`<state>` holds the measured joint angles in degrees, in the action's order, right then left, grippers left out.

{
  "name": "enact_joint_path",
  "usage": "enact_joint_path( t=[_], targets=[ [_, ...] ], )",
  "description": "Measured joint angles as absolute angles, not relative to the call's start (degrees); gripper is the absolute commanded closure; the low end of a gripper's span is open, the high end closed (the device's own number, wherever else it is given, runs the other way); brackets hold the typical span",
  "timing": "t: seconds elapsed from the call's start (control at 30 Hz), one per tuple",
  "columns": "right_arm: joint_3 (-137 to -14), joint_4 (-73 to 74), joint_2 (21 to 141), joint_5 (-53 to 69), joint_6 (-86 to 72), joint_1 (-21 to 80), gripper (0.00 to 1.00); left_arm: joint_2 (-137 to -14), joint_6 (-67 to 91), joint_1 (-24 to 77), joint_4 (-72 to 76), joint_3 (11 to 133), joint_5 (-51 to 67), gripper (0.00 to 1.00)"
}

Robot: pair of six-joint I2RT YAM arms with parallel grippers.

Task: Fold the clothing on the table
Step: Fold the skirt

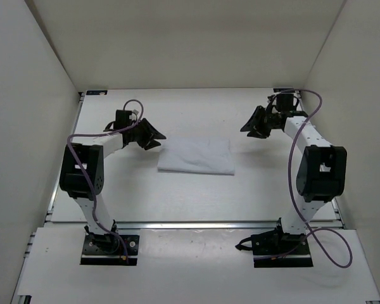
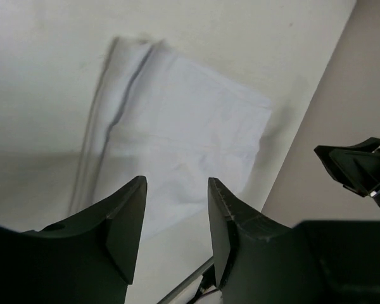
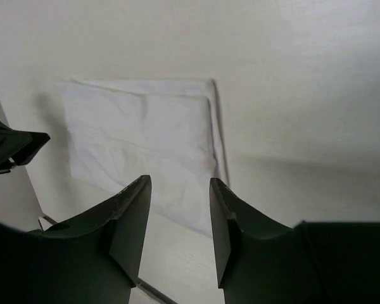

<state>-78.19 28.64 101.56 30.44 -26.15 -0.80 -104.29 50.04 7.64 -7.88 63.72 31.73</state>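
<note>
The clothing point(image 1: 197, 156) lies flat in a folded white rectangle at the middle of the table point(image 1: 177, 202). It also fills the middle of the left wrist view, clothing point(image 2: 183, 133), and of the right wrist view, clothing point(image 3: 142, 139). My left gripper point(image 1: 157, 138) hangs just off its left end, raised above the table, jaws open with nothing between them point(image 2: 176, 190). My right gripper point(image 1: 248, 126) hangs off its upper right, apart from the fabric, jaws open and empty point(image 3: 179, 187).
White enclosure walls point(image 1: 38, 95) close in the table on the left, back and right. An aluminium rail point(image 1: 196, 223) runs along the near edge, with both arm bases point(image 1: 109, 247) in front of it. Purple cables point(image 1: 294, 158) loop off each arm.
</note>
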Motion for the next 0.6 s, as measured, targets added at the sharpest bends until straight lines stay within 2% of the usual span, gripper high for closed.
enact_joint_path(
  t=[0.03, 0.07, 0.27, 0.43, 0.53, 0.57, 0.6],
  targets=[
    [-75.4, 27.7, 100.5, 30.2, -26.6, -0.7, 0.61, -104.1, 50.1, 7.2, -7.3, 62.0, 31.9, 0.43],
    [-71.7, 26.1, 98.9, 29.8, -27.1, -0.5, 0.61, -103.5, 50.1, 6.9, -7.2, 60.2, 32.1, 0.36],
    [-47.5, 18.5, 86.4, 26.3, -35.1, 5.5, 0.61, -96.0, 45.9, 8.8, -9.4, 51.2, 28.6, 0.36],
    [-37.5, 10.6, 84.4, 23.1, -44.0, 10.9, 0.61, -92.0, 43.7, 12.8, -9.8, 47.2, 22.5, 0.39],
    [-37.2, 6.8, 86.4, 21.6, -48.4, 11.7, 0.6, -94.5, 42.6, 14.4, -10.4, 47.2, 18.7, 0.53],
    [-37.2, 4.9, 86.9, 20.9, -49.7, 11.6, 0.68, -95.3, 42.6, 15.0, -10.5, 47.4, 17.7, 0.59],
    [-37.1, 3.0, 87.5, 20.4, -50.8, 11.5, 0.78, -95.7, 42.4, 15.2, -10.8, 47.8, 16.8, 0.75]
  ],
)
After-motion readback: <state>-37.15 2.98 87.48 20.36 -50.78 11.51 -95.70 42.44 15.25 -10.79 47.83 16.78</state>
